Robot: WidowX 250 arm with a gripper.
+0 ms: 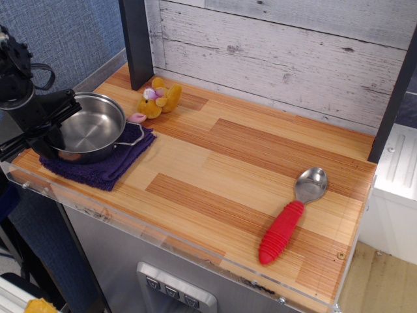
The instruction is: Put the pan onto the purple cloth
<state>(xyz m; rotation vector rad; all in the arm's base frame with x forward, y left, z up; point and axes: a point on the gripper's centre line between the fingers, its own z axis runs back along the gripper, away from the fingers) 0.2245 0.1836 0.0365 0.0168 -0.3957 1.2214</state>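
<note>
The pan (92, 127), a shallow shiny steel pot with a thin wire loop handle on its right, sits upright on the purple cloth (107, 166) at the table's left front corner. The cloth is a dark, fuzzy folded towel that shows around the pan's front and right. My black gripper (57, 122) reaches in from the left and is shut on the pan's left rim. It hides the left handle.
A small yellow plush toy (158, 98) lies just behind the cloth by a dark post (137, 42). A red-handled metal spoon (291, 214) lies at the right front. A plank wall (273, 52) runs along the back. The table's clear front edge (163, 244) is close to the cloth.
</note>
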